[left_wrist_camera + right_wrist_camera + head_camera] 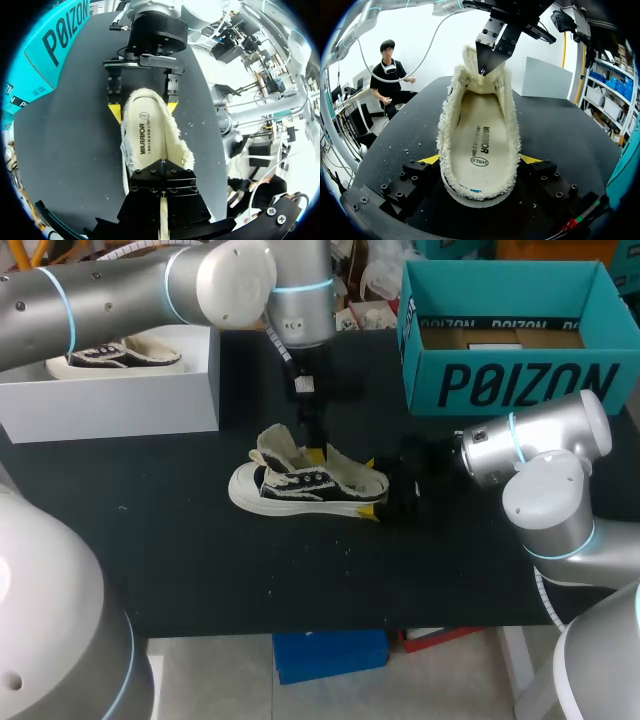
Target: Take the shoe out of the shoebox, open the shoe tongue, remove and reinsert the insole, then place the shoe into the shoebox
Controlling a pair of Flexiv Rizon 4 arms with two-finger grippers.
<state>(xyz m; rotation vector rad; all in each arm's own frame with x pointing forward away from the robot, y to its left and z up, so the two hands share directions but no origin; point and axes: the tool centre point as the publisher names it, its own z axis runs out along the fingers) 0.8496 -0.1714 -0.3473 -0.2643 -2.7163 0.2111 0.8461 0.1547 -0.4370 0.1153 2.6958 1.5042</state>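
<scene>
A cream canvas shoe with black sides lies on the black table, toe to the left. My left gripper comes down from above and is shut on the shoe's tongue, holding it pulled up. That leaves the printed insole bare inside the shoe. In its own view the left gripper shows only as closed black fingers. My right gripper straddles the heel, one yellow fingertip pressed to each side. The white shoebox stands at the back left.
A second shoe lies inside the white shoebox. A teal box stands open at the back right. Bare black table runs along the front and left of the shoe.
</scene>
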